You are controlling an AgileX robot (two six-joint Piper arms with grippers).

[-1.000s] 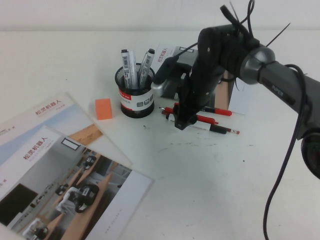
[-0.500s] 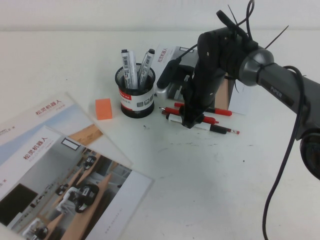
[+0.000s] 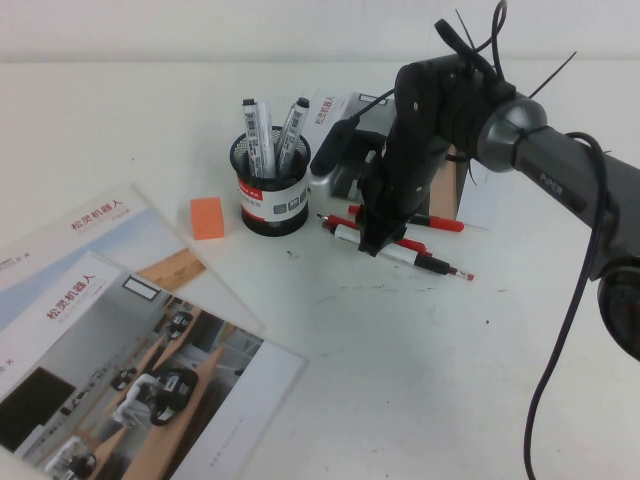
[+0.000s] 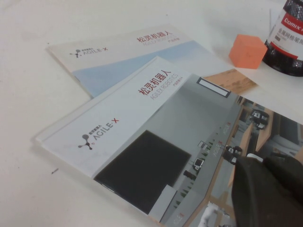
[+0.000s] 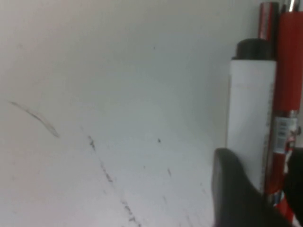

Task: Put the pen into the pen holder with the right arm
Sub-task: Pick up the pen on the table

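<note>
Jaws of the right gripper (image 3: 378,243) sit half open around the pen (image 3: 350,236); nothing lifted, pen holder (image 3: 272,195) waits nearby. Left gripper (image 4: 267,191) parked.

Two brochures (image 3: 120,330) overlap near an orange block (image 3: 208,217); red pens (image 3: 440,222) lie further right.

white-grey pen (image 3: 345,235), black mesh pen holder (image 3: 272,205), orange block (image 3: 208,217).

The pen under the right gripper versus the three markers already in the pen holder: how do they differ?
The pen lies flat on the table among red pens, under the right gripper; the three markers stand upright, leaning apart, in the pen holder. Both kinds have pale barrels with black caps. The left gripper is over the brochures.
</note>
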